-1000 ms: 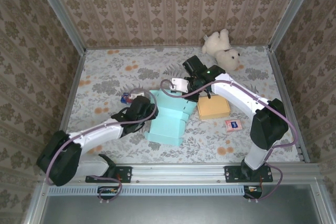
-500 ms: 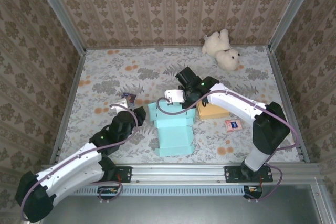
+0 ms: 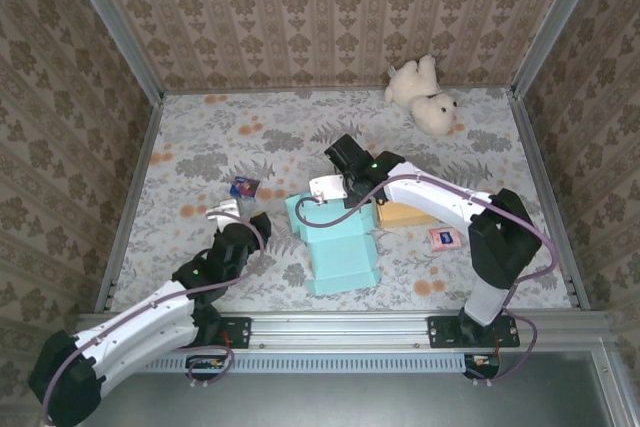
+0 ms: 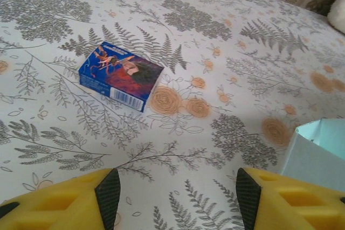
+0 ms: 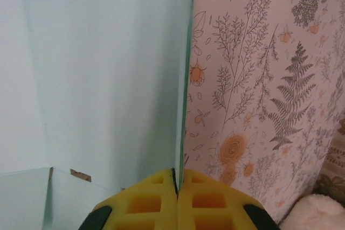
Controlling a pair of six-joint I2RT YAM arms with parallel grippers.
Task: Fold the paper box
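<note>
Top external shows the pale teal paper box (image 3: 342, 247) lying near the middle of the flowered table (image 3: 200, 142), a little toward the near edge. It is only partly formed, with a flat lower panel and raised flaps at its far end.

The right gripper (image 3: 330, 187) reaches in from the right to that far end. On the right wrist camera its yellow pads (image 5: 145, 203) are pressed together on a thin upright edge of teal paper. So it is clamped on a wall of the box, I'd say to hold that panel standing and stop the light card from sliding while the rest is worked.

The left gripper (image 3: 225, 215) sits low over the cloth to the left of the box and touches nothing. From the left wrist its fingers (image 4: 108, 192) stand apart with only patterned cloth between them. A small blue carton (image 4: 121, 72) lies ahead of it, and a corner of the teal box shows at the right edge. That spot looks to me like a waiting post, clear of the paper yet near enough to push in the left flap.

A toy bear (image 3: 425, 95) lies well apart at the far right corner. A yellow box (image 3: 408, 213) and a small card (image 3: 443, 238) sit just right of the teal one, out of the folding's way.
</note>
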